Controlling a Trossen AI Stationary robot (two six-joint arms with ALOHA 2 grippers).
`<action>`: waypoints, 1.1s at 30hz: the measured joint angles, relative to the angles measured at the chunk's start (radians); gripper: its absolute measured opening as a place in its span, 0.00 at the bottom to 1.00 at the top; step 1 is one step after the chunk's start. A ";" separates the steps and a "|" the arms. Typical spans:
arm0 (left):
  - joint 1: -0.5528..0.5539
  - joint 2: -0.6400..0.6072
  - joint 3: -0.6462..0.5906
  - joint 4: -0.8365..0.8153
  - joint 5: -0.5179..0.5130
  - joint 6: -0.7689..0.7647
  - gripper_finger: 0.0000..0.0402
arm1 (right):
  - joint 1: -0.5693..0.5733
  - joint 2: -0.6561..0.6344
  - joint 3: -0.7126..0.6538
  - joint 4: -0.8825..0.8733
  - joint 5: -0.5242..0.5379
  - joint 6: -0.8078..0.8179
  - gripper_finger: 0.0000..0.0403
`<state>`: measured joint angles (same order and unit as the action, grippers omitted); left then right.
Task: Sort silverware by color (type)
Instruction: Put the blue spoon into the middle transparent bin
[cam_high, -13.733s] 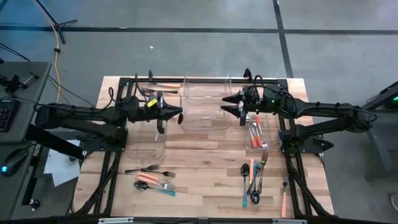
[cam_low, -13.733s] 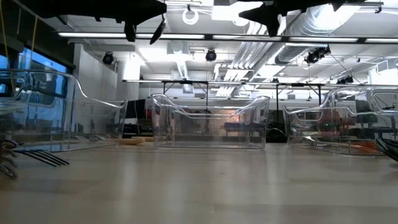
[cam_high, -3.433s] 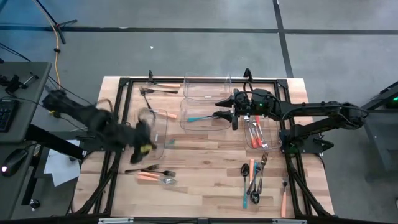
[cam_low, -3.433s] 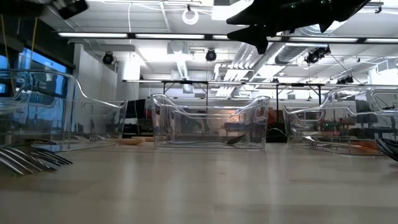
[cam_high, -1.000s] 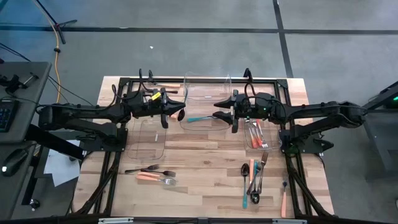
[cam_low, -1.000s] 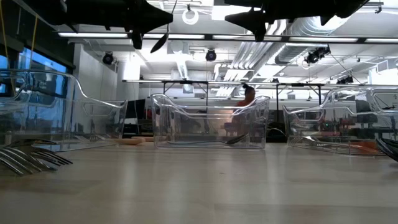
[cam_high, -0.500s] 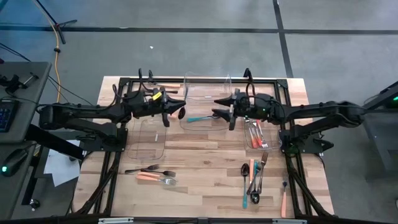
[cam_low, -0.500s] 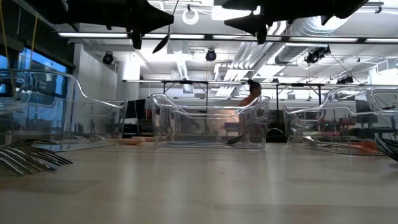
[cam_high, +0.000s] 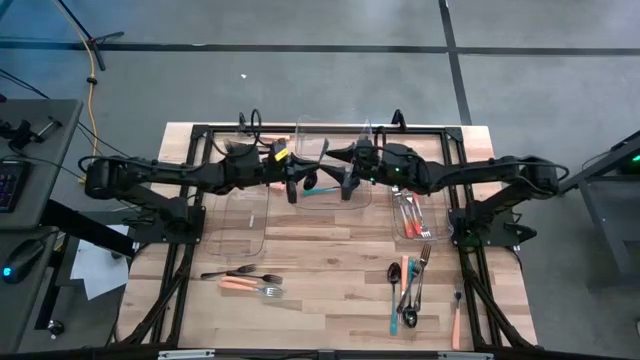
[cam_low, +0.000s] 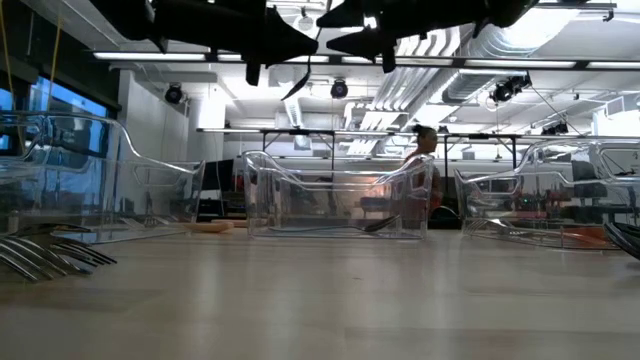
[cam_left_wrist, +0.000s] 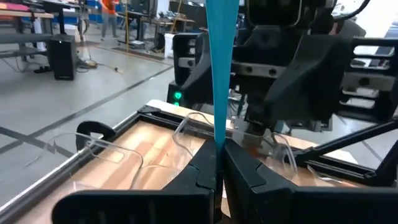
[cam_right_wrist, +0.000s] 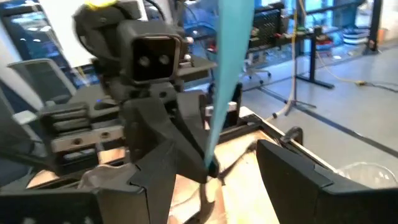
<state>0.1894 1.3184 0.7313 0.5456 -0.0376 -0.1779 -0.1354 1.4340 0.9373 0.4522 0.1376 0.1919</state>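
Above the middle bin, our left gripper is clamped on a teal-handled utensil, light, stiff and probably slick. Our right gripper, fingers half open, faces it just beside; we would take the handle's free end.

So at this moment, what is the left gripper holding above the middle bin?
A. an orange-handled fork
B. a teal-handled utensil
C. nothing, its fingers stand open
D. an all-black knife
B: in the left wrist view the left gripper is shut on a teal-handled utensil, and the right gripper is open around it.
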 joint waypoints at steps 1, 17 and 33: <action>0.000 0.001 0.000 0.000 0.000 0.005 0.00 | -0.002 0.007 0.007 0.000 0.007 0.014 0.51; 0.000 0.002 0.000 -0.003 -0.020 0.026 0.00 | -0.015 0.027 0.018 0.010 0.019 0.193 0.37; 0.000 0.003 0.000 -0.003 -0.022 0.024 0.06 | -0.015 0.027 0.019 0.008 0.018 0.256 0.01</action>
<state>0.1898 1.3212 0.7315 0.5427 -0.0601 -0.1537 -0.1501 1.4609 0.9558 0.4606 0.1554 0.4476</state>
